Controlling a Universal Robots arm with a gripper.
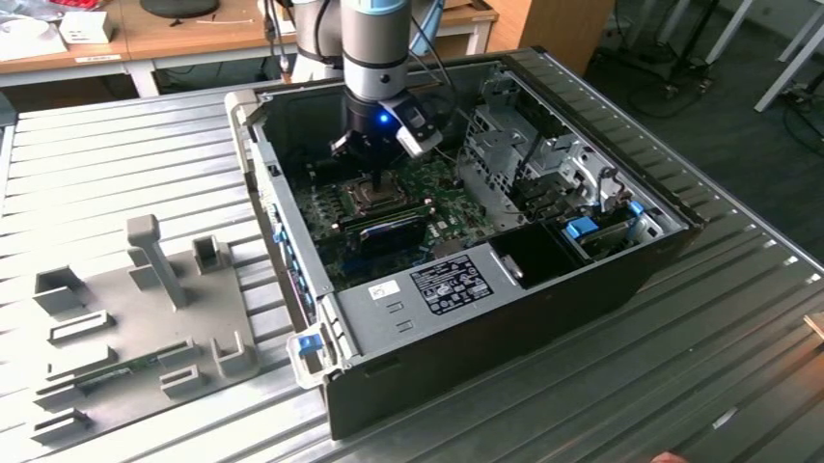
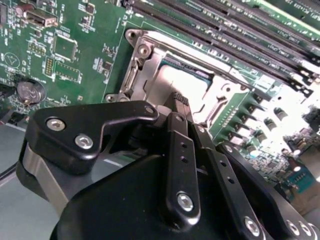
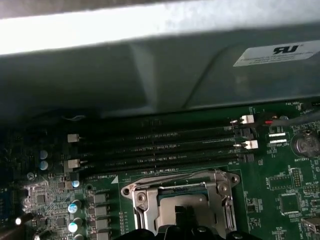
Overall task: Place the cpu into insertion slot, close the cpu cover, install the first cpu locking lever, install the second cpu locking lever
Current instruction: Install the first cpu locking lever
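Exterior view: arm reaches into open computer case point(image 1: 541, 289) on ribbed metal table point(image 1: 116, 164); gripper point(image 1: 376, 181) directly above insertion slot point(image 1: 373, 201) on green board point(image 1: 445, 217).

Second wrist view: gripper point(image 2: 181, 100) fingers pressed together over cpu point(image 2: 182, 82), which lies in the insertion slot point(image 2: 131, 75); contact unclear.

First wrist view: cpu cover point(image 3: 222, 192) frames the slot beside memory slots point(image 3: 160, 145).

Grey arm point(image 1: 373, 58), black screwed pincer point(image 2: 182, 107)
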